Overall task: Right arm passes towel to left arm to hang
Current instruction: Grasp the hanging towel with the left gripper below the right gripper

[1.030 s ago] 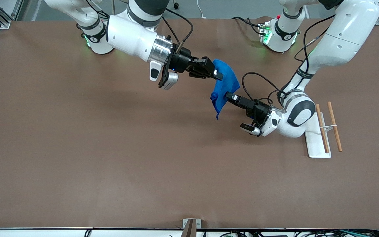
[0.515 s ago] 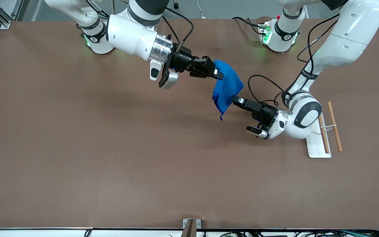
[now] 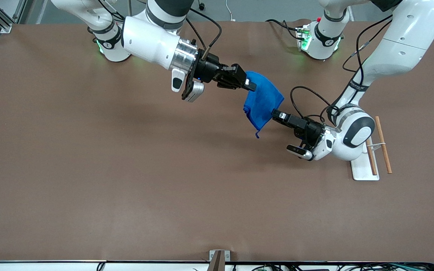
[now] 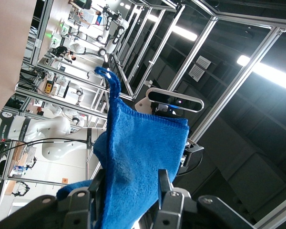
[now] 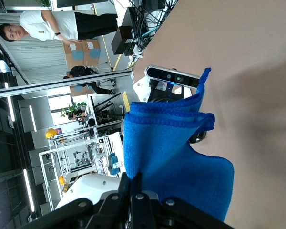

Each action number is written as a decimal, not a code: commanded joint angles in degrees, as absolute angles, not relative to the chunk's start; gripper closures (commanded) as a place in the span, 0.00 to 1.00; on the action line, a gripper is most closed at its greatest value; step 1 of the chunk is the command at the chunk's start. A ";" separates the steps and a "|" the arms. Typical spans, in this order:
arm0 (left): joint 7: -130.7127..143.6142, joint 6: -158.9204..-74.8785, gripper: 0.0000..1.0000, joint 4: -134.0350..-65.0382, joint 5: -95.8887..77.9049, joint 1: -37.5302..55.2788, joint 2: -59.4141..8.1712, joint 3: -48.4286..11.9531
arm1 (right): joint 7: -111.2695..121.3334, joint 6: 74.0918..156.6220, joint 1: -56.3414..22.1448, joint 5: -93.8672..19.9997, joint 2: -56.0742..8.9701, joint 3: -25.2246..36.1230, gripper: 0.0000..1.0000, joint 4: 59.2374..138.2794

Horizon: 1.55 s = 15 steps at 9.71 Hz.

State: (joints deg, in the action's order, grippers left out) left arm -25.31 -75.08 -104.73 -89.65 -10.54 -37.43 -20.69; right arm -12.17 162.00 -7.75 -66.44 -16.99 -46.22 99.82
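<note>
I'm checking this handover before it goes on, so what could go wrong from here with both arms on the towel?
1. The left gripper is still half open around the towel and only the right gripper is shut on it, held in the air; if the left arm pulls away before the right lets go, the cloth may strain or slip out.
2. The left fingers have only an edge between them, so the grip might fail.
3. The hanging corner loop could snag on the wooden rods.

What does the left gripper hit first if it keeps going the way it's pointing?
The towel. The left gripper is already around its edge, half open, held up over the table. Past the cloth, roughly in line, is the right gripper, shut on the towel's other end; the right gripper is higher.
</note>
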 commanded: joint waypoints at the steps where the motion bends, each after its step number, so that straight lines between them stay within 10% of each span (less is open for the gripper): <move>1: -24.35 -75.24 0.51 -104.77 -89.39 -12.29 -37.62 -20.57 | -12.22 162.69 -7.82 -67.76 -17.58 -46.76 1.00 98.96; 7: -22.15 -73.65 0.59 -103.54 -86.92 -13.54 -37.71 -20.65 | -12.22 162.69 -7.82 -67.76 -17.58 -46.76 1.00 98.96; 9: -21.97 -73.65 1.00 -103.62 -86.92 -13.54 -37.62 -20.65 | -12.22 162.69 -7.82 -67.76 -17.58 -46.76 1.00 98.96; 14: -15.15 -74.61 1.00 -102.66 -86.84 -13.89 -33.85 -19.70 | -12.22 162.60 -7.73 -67.76 -17.58 -46.76 1.00 98.88; 15: -10.85 -75.23 1.00 -101.79 -86.66 -13.89 -31.75 -18.03 | -12.04 162.60 -7.73 -67.76 -17.58 -46.76 0.76 98.96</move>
State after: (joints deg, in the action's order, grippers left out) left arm -14.46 -73.39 -101.31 -88.11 -13.81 -34.45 -19.99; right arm -12.18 162.02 -7.75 -66.45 -17.06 -46.23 99.71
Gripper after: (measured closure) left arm 0.978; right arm 0.965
